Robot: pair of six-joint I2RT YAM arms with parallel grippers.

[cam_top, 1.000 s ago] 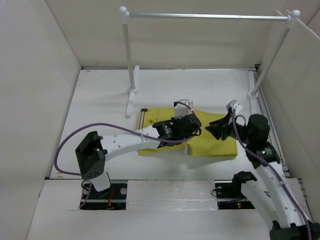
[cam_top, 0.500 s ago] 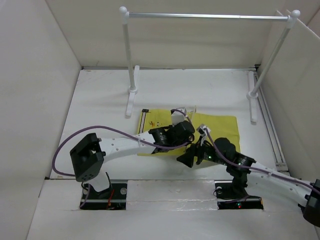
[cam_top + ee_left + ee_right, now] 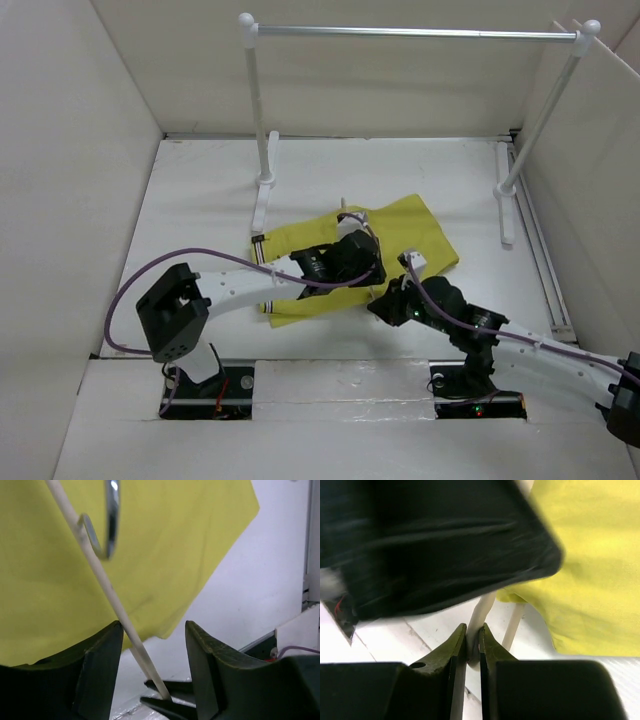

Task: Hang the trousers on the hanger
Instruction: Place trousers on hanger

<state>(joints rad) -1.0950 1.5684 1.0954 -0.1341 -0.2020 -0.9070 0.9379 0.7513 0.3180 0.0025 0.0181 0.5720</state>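
Note:
The mustard-yellow trousers (image 3: 412, 232) lie skewed across the middle of the table. They also show in the left wrist view (image 3: 165, 555) and the right wrist view (image 3: 590, 570). The cream hanger's rod (image 3: 100, 575) runs diagonally over the cloth, with its metal hook (image 3: 113, 525) above. My left gripper (image 3: 368, 272) sits over the trousers. It is open in its own view (image 3: 154, 627), and the rod passes between its fingers. My right gripper (image 3: 385, 302) is at the trousers' near edge, shut (image 3: 473, 627) on the hanger's rod (image 3: 485, 610). The hanger is mostly hidden in the top view.
A silver rail (image 3: 415, 32) on two white posts stands at the back, with feet at the left (image 3: 260, 210) and right (image 3: 505, 215). White walls enclose the table on three sides. The two arms nearly meet near the front centre.
The right arm swung from the right side to the front centre and closed on the hanger's rod. The trousers have turned counterclockwise and slid left, no longer lying square.

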